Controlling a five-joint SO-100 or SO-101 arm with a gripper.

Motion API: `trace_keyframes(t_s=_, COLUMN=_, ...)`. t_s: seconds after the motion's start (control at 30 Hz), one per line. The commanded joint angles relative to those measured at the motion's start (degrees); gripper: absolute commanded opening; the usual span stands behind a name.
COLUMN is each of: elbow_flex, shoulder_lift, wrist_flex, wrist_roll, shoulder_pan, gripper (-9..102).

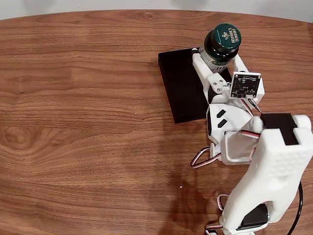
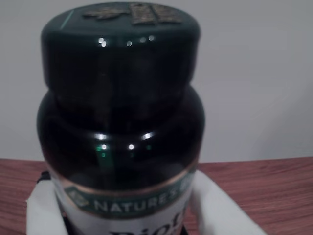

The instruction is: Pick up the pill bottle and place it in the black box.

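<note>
Arm [image 1: 264, 171], white plastic w/ red and white wires, comes in from bottom right of fixed view and reaches up toward far edge of wooden table [image 1: 88, 122]. Gripper [image 1: 218, 61] at its tip: fingers [image 1: 203, 66] clamped on pill bottle [image 1: 220, 45], one each side of the body. Bottle upright, green cap on top, held over right part of black box [image 1: 183, 85]; can't tell if its base touches the box floor. Box lies flat on table, slightly skewed. Wrist view: bottle [image 2: 120, 127] close up, dark glass, label band w/ white lettering, white fingers [image 2: 215, 205] hugging both sides, pale wall behind.
</note>
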Motion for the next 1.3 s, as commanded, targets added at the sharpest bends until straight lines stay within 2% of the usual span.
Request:
trace_keyframes(t_s=0.0, elbow_flex=-4.66, shoulder_lift=-1.14, wrist_flex=-3.34, wrist_roll=0.44, shoulder_pan=-1.76, gripper=17)
trace_keyframes(t_s=0.27, elbow_flex=-7.82, shoulder_lift=-6.94, wrist_flex=-1.05, wrist_roll=1.58, shoulder_pan=-4.75, gripper=17)
trace_keyframes(t_s=0.67, elbow_flex=-15.73, shoulder_lift=-11.60, wrist_flex=10.63, wrist_roll=2.20, shoulder_pan=-5.63, gripper=17)
trace_keyframes(t_s=1.27, elbow_flex=-22.06, shoulder_lift=-19.34, wrist_flex=11.60, wrist_roll=3.69, shoulder_pan=-3.87, gripper=18)
